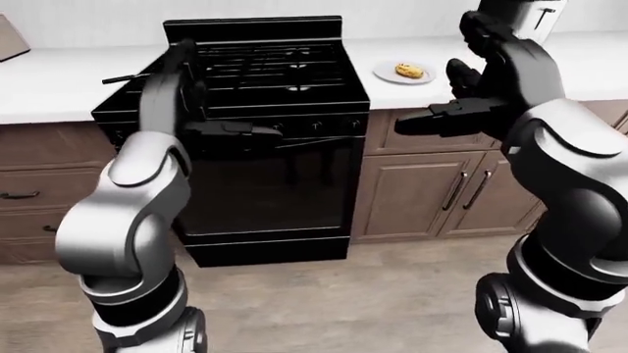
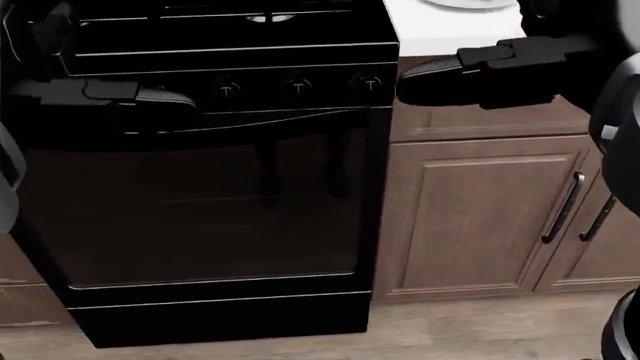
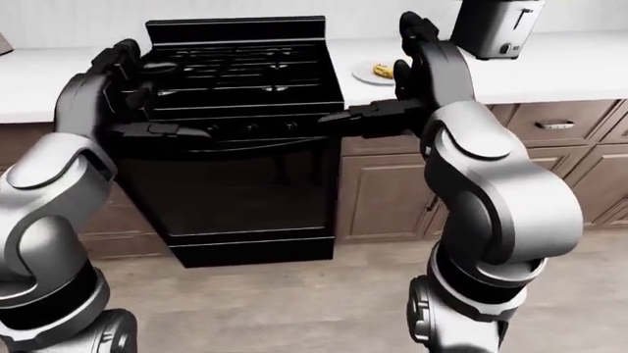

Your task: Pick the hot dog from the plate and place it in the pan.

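Left-eye view: the hot dog point(image 1: 409, 70) sits on its white plate point(image 1: 388, 74) on the counter, just right of the black stove point(image 1: 263, 110). Left hand point(image 1: 186, 70) is raised over the stove's left edge, fingers spread, empty. Right hand point(image 1: 475, 77) hangs right of the plate, grip unclear.

Head view: stove door fills the left and middle of the picture.

Right-eye view: a toaster point(image 3: 494, 26) stands right of the stove.

hot dog point(image 1: 409, 70) on white plate point(image 1: 386, 74), countertop, rt of stove
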Controlling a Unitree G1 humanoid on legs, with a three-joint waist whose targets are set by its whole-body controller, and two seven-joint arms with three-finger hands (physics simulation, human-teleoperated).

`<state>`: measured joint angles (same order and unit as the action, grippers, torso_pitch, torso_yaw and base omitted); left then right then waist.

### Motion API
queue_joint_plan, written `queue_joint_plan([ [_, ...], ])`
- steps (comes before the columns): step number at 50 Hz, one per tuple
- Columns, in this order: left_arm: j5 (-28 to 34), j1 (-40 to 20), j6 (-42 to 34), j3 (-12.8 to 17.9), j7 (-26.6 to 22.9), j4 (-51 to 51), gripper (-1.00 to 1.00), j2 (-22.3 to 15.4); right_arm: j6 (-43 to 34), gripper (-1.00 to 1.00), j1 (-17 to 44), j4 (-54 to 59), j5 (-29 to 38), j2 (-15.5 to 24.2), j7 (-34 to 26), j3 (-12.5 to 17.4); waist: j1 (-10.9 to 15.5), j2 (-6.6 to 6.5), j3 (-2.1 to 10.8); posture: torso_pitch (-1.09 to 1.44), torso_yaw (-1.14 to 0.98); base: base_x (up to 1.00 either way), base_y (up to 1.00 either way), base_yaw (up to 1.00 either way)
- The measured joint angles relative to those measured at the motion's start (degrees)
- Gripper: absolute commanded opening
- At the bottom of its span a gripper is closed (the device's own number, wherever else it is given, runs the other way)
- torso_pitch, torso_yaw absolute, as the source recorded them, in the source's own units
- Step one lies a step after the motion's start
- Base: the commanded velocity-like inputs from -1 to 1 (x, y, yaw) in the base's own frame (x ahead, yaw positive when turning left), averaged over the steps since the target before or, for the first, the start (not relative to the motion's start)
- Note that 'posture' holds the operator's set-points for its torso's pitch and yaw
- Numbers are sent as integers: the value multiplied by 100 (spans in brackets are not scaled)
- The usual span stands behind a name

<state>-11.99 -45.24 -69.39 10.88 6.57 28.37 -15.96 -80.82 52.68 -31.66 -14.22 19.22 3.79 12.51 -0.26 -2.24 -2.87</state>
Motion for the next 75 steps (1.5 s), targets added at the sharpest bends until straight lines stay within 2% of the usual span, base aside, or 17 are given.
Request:
queue_joint_plan([
  [1, 1, -9, 0, 3, 7, -5, 100, -3, -2, 100, 13, 7, 3, 1, -1, 0, -13, -125, 27, 0, 0, 10, 0, 0],
  [2, 3, -12, 3, 17, 13, -11, 100, -28, 6, 100, 20, 14, 7, -26, -1, -14, 4, -142, 56, 0, 0, 10, 0, 0],
  [7, 45, 81, -110, 73, 63, -119, 100, -28, -84, 100, -59, 89, -65, -68, -69, -131, 61, -54, 36, 0, 0, 11, -2, 0],
  [12, 23, -12, -40, 25, 59, -47, 100, -32, -39, 100, 11, -6, -31, -38, -60, -50, 65, 168, 78, 0, 0, 11, -5, 0],
  [17, 44, -6, 49, 28, 58, -102, 100, -21, -18, 100, 30, -5, -32, -32, -61, -41, 104, 552, 119, 0, 0, 10, -6, 0],
  [20, -22, 80, -9, -76, 10, -85, 100, 25, 12, 100, -154, 41, 29, -42, -22, 18, 25, 449, 22, 0, 0, 11, -6, 0],
  [26, -70, 49, -80, 19, -17, 21, 100, -40, -40, 100, -43, 62, 48, -21, -14, 24, 55, 223, 7, 0, 0, 11, -6, 0],
  [30, -26, 93, 144, 5, -5, -35, 100, -40, -65, 100, -19, -79, 0, 20, -39, 63, 5, -107, 68, 0, 0, 11, -6, 0],
  [33, -1, 180, 8, 73, 29, -6, 100, -37, -157, 100, -63, -131, -57, -47, -65, 17, 80, -24, -2, 0, 0, 10, -6, 0],
  [37, 19, -8, -191, 75, 97, -74, 100, -14, -255, 100, 57, 50, -121, 3, -104, -35, 82, 30, 72, 0, 0, 11, -6, 0],
  [44, -5, -132, 0, 10, 136, -101, 100, 18, -66, 100, 99, 32, -58, 88, -97, 43, 90, 524, 119, 0, 0, 10, -6, 0],
  [49, -89, -60, -112, -175, 94, -183, 100, 118, -206, 100, -59, 55, -9, 123, -71, 176, 17, 414, 20, 0, 0, 10, -6, 0],
  [57, -82, -158, -267, 14, 121, 178, 100, -2, -302, 100, 75, -127, -80, 116, -82, 120, 11, -137, 54, 0, 0, 10, -6, 0],
  [63, 40, 21, -321, 0, 102, 26, 100, -32, -320, 100, -63, -11, -105, 71, -170, -58, 68, 24, 66, 0, 0, 10, -3, 0],
  [70, 78, -62, -239, -60, 30, 121, 100, 20, -212, 100, -10, -52, -5, 88, -184, 23, 98, 513, 112, 0, 0, 11, -5, 0],
  [72, 81, -34, -239, -149, 17, 69, 100, 97, -228, 100, -66, -15, 20, 120, -191, 88, 33, 409, 30, 0, 0, 11, -8, 0],
  [75, 49, -156, -366, -243, -14, -43, 100, 135, -283, 100, -94, 93, 80, 137, -181, 126, 23, 398, 26, 0, 0, 11, -8, 0],
])
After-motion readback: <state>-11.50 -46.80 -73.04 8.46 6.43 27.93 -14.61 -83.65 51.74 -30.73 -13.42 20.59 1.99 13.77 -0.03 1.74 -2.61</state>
